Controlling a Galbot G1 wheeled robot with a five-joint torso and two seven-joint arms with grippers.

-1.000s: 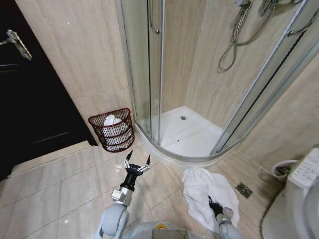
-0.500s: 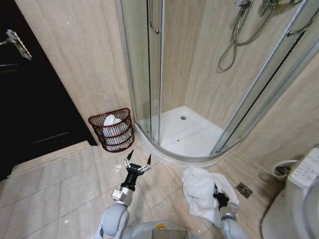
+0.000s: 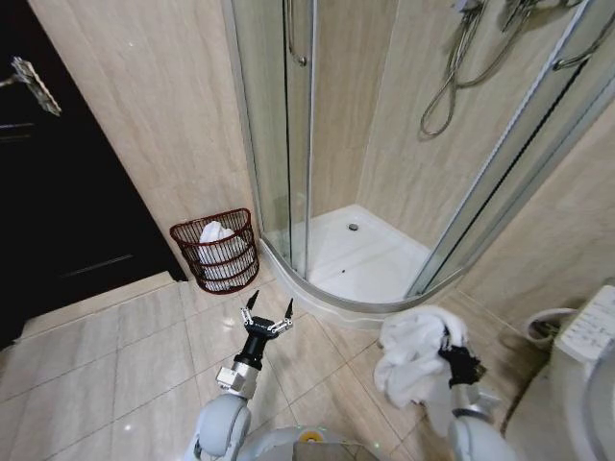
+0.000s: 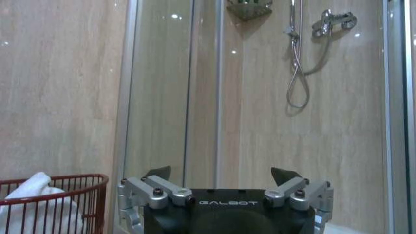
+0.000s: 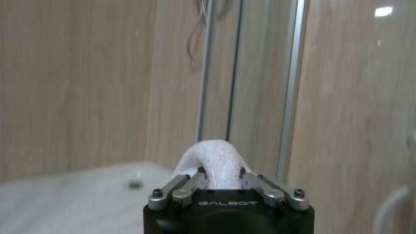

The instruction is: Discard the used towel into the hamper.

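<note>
A white used towel (image 3: 411, 357) hangs bunched off the floor at the lower right of the head view, with my right gripper (image 3: 452, 348) shut on its upper fold. In the right wrist view the towel (image 5: 213, 160) is pinched between the fingers (image 5: 188, 185). The hamper (image 3: 217, 252), a small dark red wire basket holding white cloth, stands against the wall at the left beside the shower; its rim (image 4: 62, 189) also shows in the left wrist view. My left gripper (image 3: 267, 309) hovers open over the floor tiles, a little in front of the hamper, with nothing between its fingers (image 4: 159, 171).
A curved glass shower enclosure (image 3: 365, 259) with a raised white tray fills the middle. A dark door (image 3: 58, 192) stands at the left. A toilet (image 3: 577, 375) sits at the right edge. Open floor tiles (image 3: 144, 355) lie between me and the hamper.
My right gripper has lifted the towel off the floor and carried it up and to the right. The left arm has stayed still.
</note>
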